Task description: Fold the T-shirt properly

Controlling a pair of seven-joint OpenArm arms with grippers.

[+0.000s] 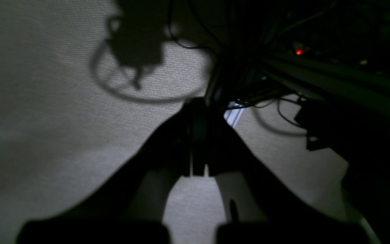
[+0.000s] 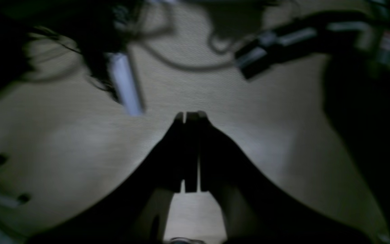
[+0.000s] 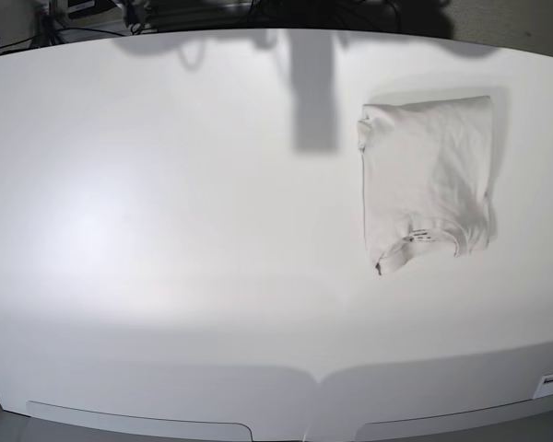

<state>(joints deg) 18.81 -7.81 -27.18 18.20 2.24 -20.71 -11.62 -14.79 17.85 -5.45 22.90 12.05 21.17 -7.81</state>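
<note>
One T-shirt [image 3: 426, 180] lay folded into a compact rectangle on the white tabletop [image 3: 166, 230], toward the right and far side of the base view, with its collar end and small tag marking nearest the camera. No arm showed in that view; only soft shadows fell across the far edge.

Each wrist camera looked down past its own dark fingers at a pale, textured surface. The left hand [image 1: 198, 135] had its fingers pressed together with nothing between them. The right hand [image 2: 191, 149] was closed the same way, holding nothing. Cables [image 1: 283, 112] and dark equipment crowded the upper part of both wrist views, which were dim and partly blurred.
</note>
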